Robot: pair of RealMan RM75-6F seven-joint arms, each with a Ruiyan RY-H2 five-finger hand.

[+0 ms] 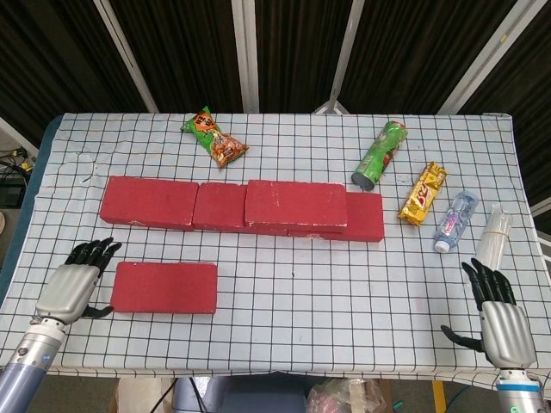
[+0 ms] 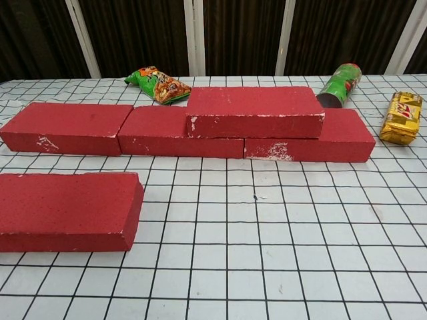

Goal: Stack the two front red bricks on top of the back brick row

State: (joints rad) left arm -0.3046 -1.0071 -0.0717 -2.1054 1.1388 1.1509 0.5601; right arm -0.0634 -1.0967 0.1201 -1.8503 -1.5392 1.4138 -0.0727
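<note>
One red brick (image 1: 295,205) already sits on top of the back brick row (image 1: 151,202), straddling the seam between the middle and right bricks, while the other front brick (image 1: 164,286) lies flat on the checked tablecloth (image 1: 327,284) near the front left edge, well apart from the row. The left hand (image 1: 76,285) hovers just beside that brick's left end, fingers spread and holding nothing; from up here I can't tell whether its thumb touches the brick. The right hand (image 1: 498,315) is at the front right corner of the table, fingers apart and empty too. Behind the row lie a green snack bag (image 1: 214,138) and a green chip can (image 1: 380,154) on its side; to the right sit a yellow candy bar (image 1: 423,193), a small water bottle (image 1: 454,220) and a clear plastic packet (image 1: 493,235).
</note>
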